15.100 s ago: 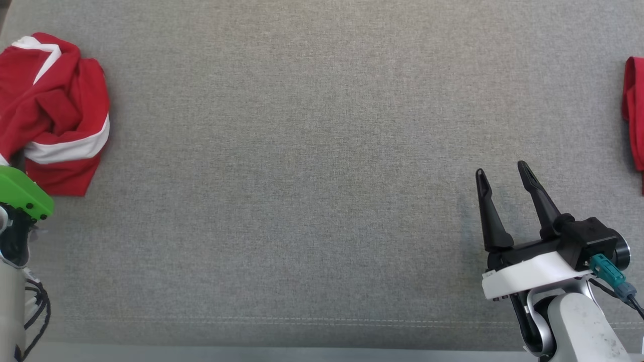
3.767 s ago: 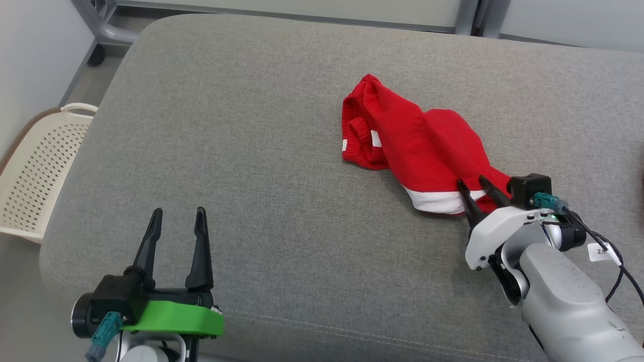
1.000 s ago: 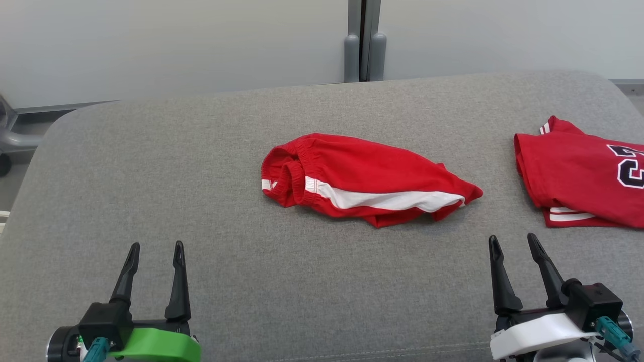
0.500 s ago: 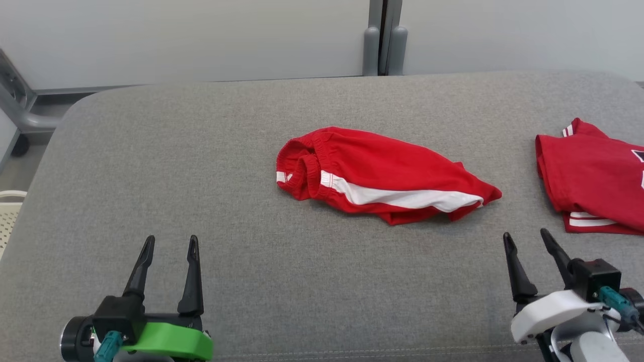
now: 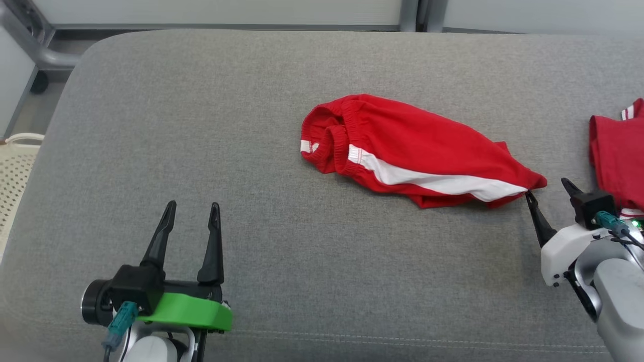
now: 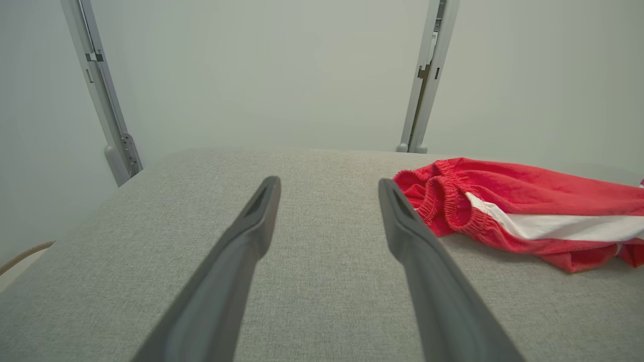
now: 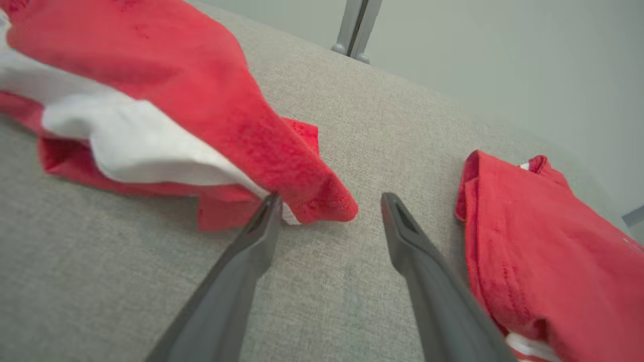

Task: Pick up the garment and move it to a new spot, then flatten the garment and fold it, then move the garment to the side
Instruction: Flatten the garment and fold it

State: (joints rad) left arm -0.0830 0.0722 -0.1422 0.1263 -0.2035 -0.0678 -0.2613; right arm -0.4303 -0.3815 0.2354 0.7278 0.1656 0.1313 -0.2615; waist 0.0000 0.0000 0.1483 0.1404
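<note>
A pale perforated basket (image 5: 12, 166) sits at the far left, off the side of the grey cushion (image 5: 251, 125). The left gripper (image 5: 193, 204) is over the near left part of the cushion. Its two dark fingers are spread apart with nothing between them, and bare grey fabric lies under and ahead of them.

The red shorts (image 5: 417, 146) lie crumpled on the cushion, a little right of the middle and well apart from the left gripper. They have a white side stripe. The elastic waistband is bunched at their left end, and the leg end tapers to a corner pointing right and toward the near side.

The right gripper (image 5: 546, 187) is at the near right, right at that corner. Its fingers are also spread and pinch nothing. In the right wrist view the tip of the red corner lies between the two fingertips, and one fingertip (image 7: 271, 203) sits at the edge of the cloth. It may be touching the hem, but the angle does not settle that.

Further right, a second red garment, a shirt (image 5: 611, 151) with white trim, lies at the cushion's right edge. It is apart from the shorts, and the right gripper is between the two. Behind the cushion on the far side, a grey metal post (image 5: 413, 15) stands against a pale wall.
</note>
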